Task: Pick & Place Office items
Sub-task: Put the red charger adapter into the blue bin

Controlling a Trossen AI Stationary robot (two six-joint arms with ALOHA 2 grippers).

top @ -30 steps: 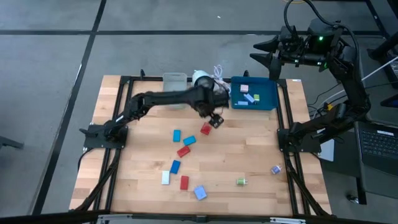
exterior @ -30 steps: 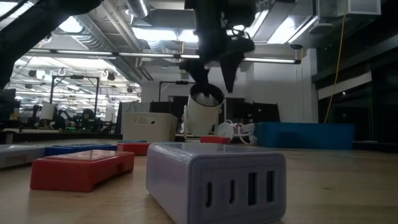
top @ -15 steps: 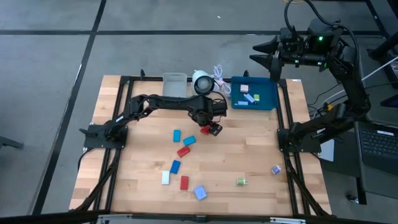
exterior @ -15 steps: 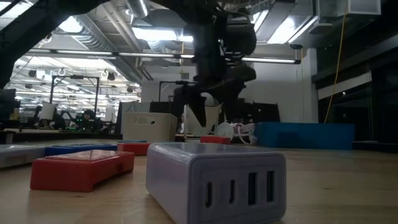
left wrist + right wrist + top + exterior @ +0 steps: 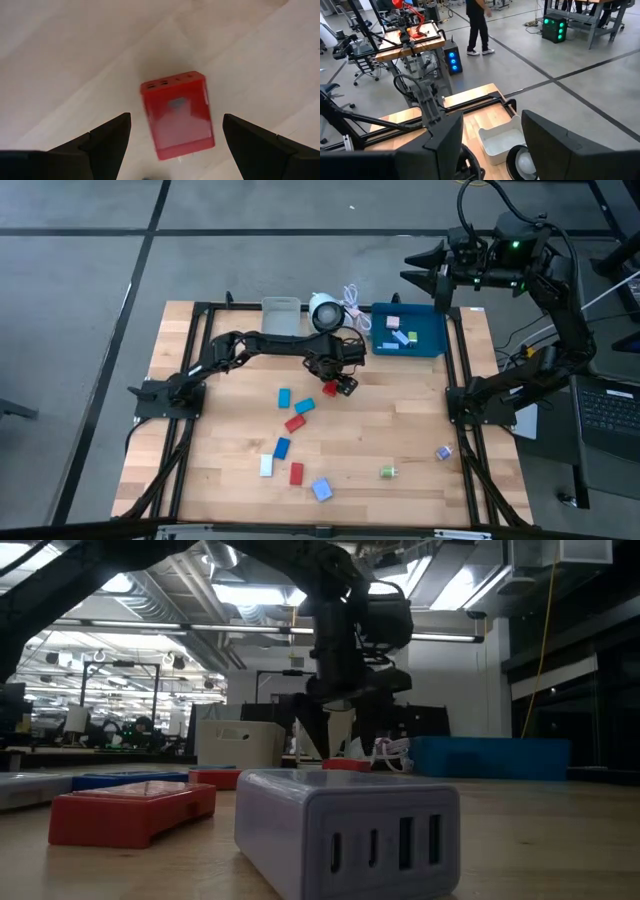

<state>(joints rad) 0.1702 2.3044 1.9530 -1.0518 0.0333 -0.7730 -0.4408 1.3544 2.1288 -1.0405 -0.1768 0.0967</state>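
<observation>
Light wood table (image 5: 400,430), black frame rails along both sides. Left gripper (image 5: 337,383) low over the red block (image 5: 177,116), fingers spread wide either side of it, not touching (block flat on the wood, just in front of the white cup-shaped item). Other office items (image 5: 291,435) lie scattered nearer the front edge. Right gripper (image 5: 428,268) raised beyond the table's far right corner, fingers apart, nothing between them. Room behind: grey concrete floor, workbenches, a person (image 5: 478,22) walking.
</observation>
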